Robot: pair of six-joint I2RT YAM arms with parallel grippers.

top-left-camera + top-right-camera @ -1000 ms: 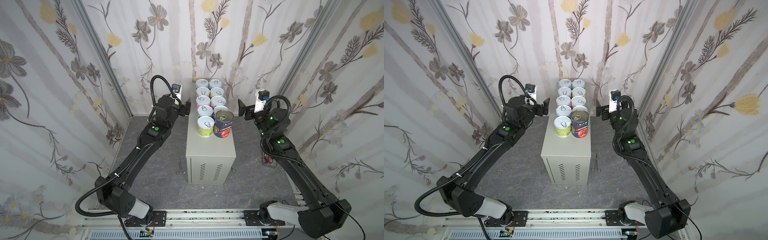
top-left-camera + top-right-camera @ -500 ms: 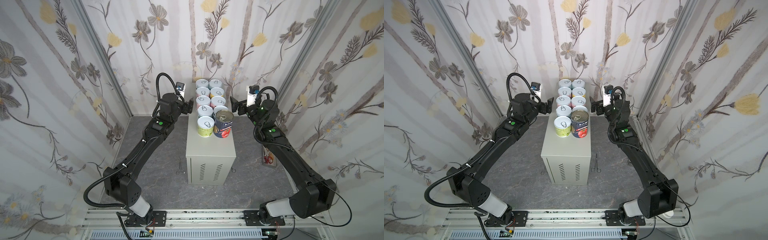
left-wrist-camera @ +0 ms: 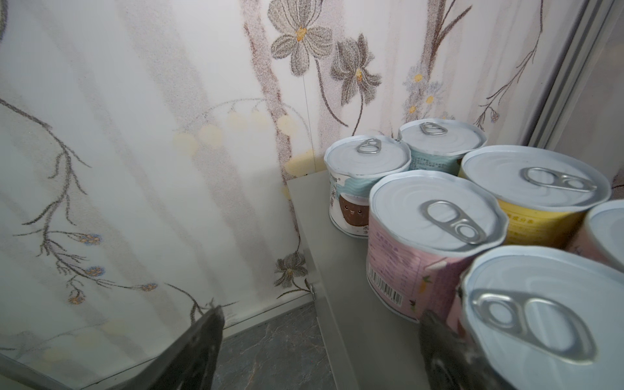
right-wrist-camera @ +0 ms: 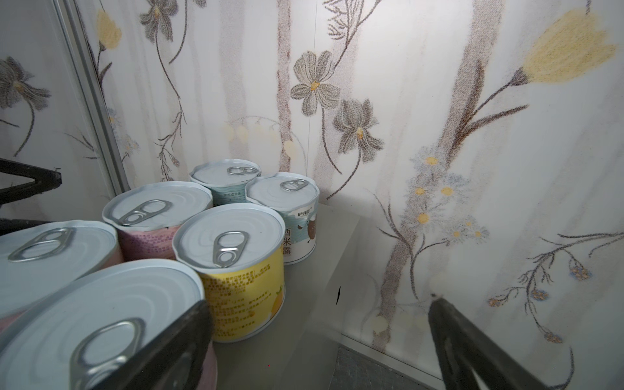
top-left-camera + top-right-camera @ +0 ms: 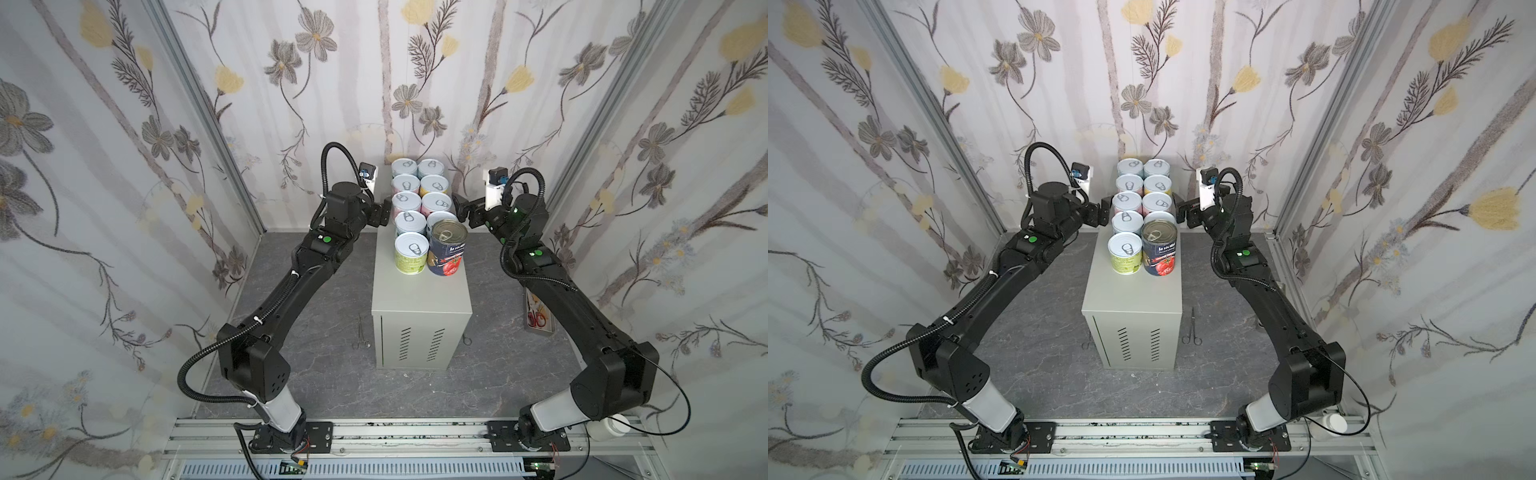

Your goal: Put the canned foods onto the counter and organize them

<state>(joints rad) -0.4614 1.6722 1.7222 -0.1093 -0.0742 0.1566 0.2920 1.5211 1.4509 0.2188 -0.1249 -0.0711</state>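
Light-grey cabinet counter (image 5: 420,291) on the dark stone-look floor (image 5: 324,374) carries two tight rows of upright cans: nine short pull-tab cans (image 5: 406,201), one taller tomato can (image 5: 446,249) at the front end.

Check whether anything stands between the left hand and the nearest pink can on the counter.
Nothing visible does. The open left hand sits at the counter edge, right beside the nearest pink can.

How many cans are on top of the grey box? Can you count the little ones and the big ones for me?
Short cans with white lids: 9
Tall dark-blue tomato can: 1
Total on the grey cabinet: 10
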